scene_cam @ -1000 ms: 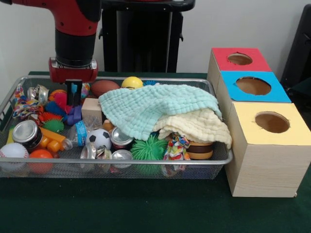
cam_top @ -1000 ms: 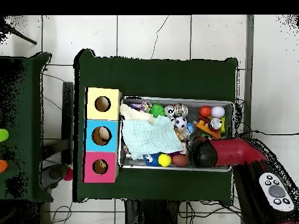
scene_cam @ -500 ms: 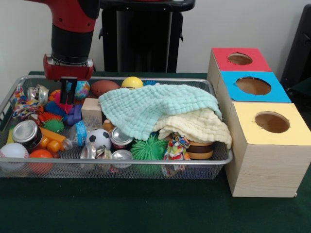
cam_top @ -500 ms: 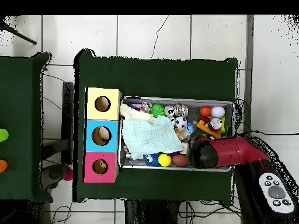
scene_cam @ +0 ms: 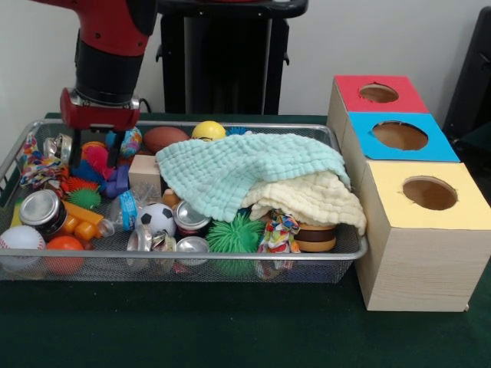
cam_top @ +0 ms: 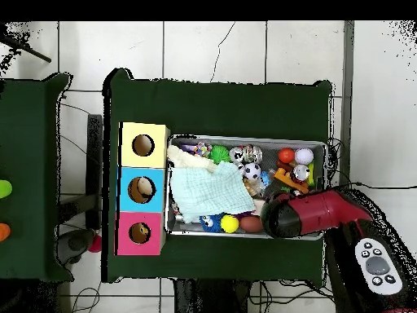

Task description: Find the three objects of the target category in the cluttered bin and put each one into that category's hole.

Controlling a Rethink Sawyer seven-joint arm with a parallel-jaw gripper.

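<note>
The silver wire-mesh bin point(scene_cam: 192, 255) is full of clutter and also shows in the overhead view point(cam_top: 244, 137). My gripper point(scene_cam: 96, 153) hangs over its far left corner, fingers apart and empty, just above a pink spiky toy point(scene_cam: 96, 157). In the overhead view only the arm's red end point(cam_top: 281, 218) shows above that corner. The red-topped box's hole point(scene_cam: 378, 93) is at the far right, and it also shows in the overhead view point(cam_top: 140, 233). No soft animal toy shows; a mint cloth point(scene_cam: 245, 169) and a cream cloth point(scene_cam: 314, 198) cover the bin's middle and right.
Blue-topped point(scene_cam: 400, 136) and yellow-topped point(scene_cam: 430, 192) boxes stand nearer than the red one. The bin holds balls, cans point(scene_cam: 42, 209), spiky balls point(scene_cam: 234, 234), a wooden block point(scene_cam: 144, 172), a brown football point(scene_cam: 165, 138) and a yellow ball point(scene_cam: 209, 130).
My gripper has moved left in the front view, along the bin's far side. Its fingers now stand wider apart. Nothing in the bin has moved.
</note>
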